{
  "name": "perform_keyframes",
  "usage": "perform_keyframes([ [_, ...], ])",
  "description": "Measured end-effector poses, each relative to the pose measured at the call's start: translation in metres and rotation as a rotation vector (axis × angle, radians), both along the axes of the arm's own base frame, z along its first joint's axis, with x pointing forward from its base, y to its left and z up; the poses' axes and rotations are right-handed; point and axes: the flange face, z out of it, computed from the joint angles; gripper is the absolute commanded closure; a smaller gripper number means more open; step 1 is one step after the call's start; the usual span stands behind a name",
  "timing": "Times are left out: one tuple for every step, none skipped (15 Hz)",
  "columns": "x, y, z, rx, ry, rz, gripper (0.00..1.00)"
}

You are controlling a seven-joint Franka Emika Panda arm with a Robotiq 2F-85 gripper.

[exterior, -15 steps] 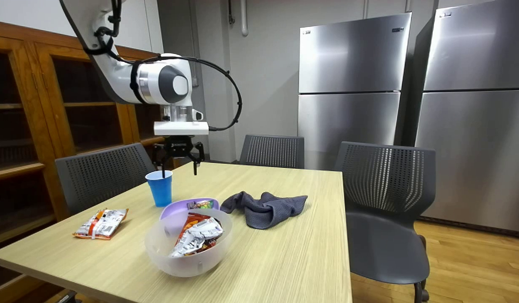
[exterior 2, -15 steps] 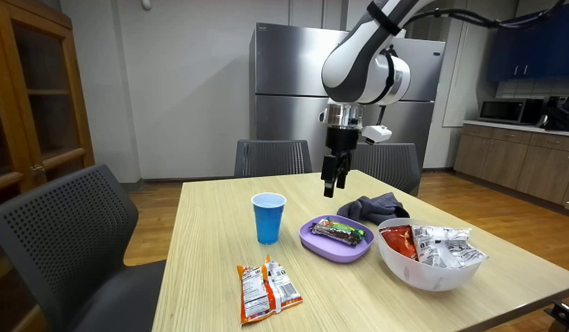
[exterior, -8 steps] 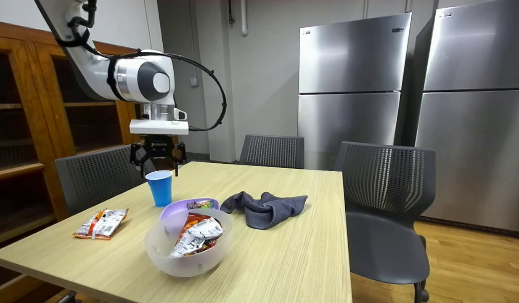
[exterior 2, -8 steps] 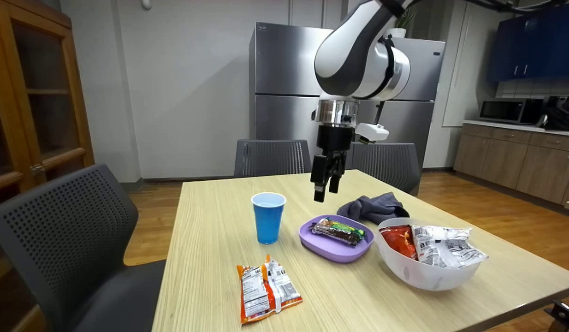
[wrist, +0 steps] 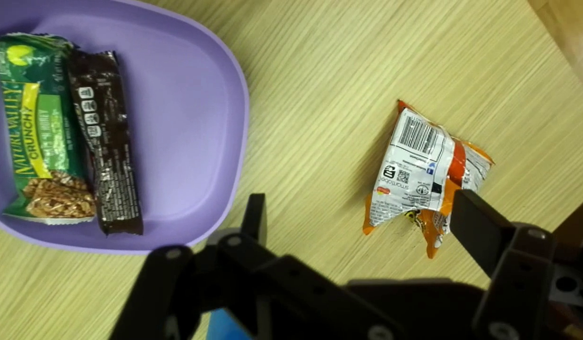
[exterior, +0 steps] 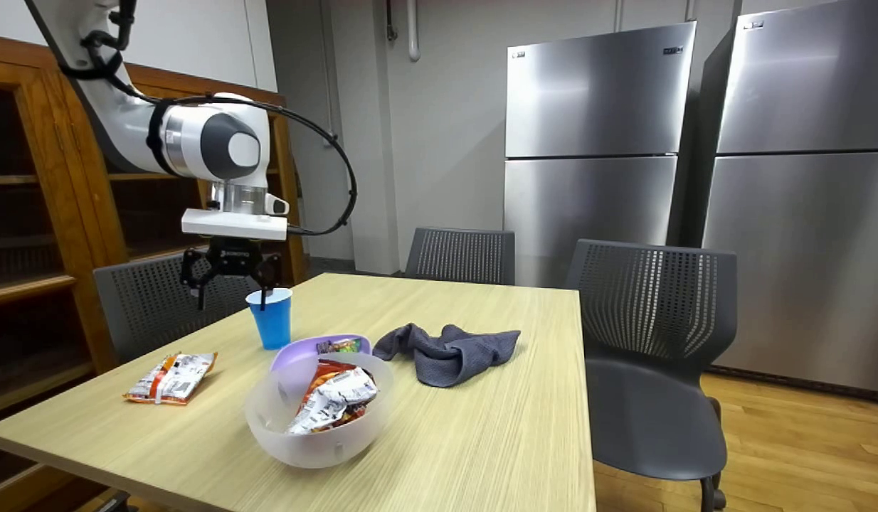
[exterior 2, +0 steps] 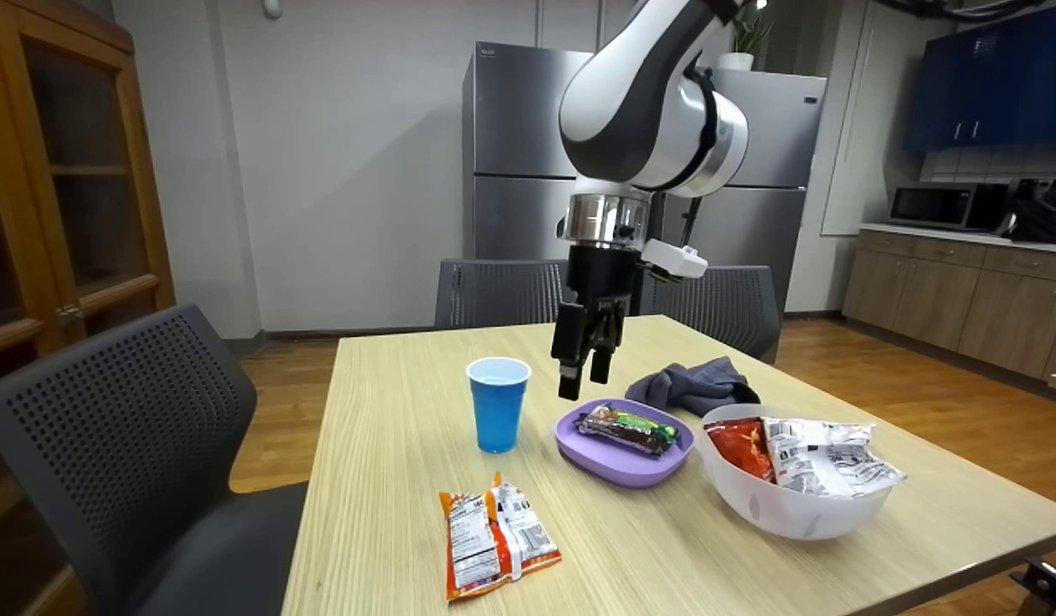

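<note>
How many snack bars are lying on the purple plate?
2: in the wrist view, a green bar lies on the left, a brown bar just right of it.

Near the smooth plastic plate (wrist: 178,118) are a plastic cup (exterior 2: 498,412), a glossy, crinkled packet (wrist: 419,165) and a matt, textured cloth (exterior: 453,355); the bench (exterior: 496,441) beneath it looks wood-grained.

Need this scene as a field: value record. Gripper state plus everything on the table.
gripper: open, holding nothing, above the table
cup: blue, upright, apart from the gripper
loose bag: white and orange, lying on the table
plate: purple, holding a green bar and a dark brown bar
bowl: translucent, holding snack bags
cloth: dark grey, crumpled
</note>
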Motion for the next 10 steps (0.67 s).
perform_keyframes([
  [-0.002,0.004,-0.001,0.000,0.003,0.009,0.00],
  [-0.004,0.009,-0.003,0.001,0.006,0.018,0.00],
  [-0.006,0.014,-0.005,-0.001,0.010,0.030,0.00],
  [-0.008,0.019,-0.008,-0.005,0.013,0.047,0.00],
  [-0.011,0.025,-0.012,-0.012,0.015,0.068,0.00],
  [-0.013,0.030,-0.016,-0.021,0.015,0.093,0.00],
  [-0.015,0.035,-0.020,-0.031,0.015,0.119,0.00],
  [-0.018,0.040,-0.024,-0.042,0.014,0.148,0.00],
  [-0.020,0.045,-0.028,-0.053,0.012,0.179,0.00],
  [-0.022,0.049,-0.032,-0.064,0.008,0.209,0.00],
])
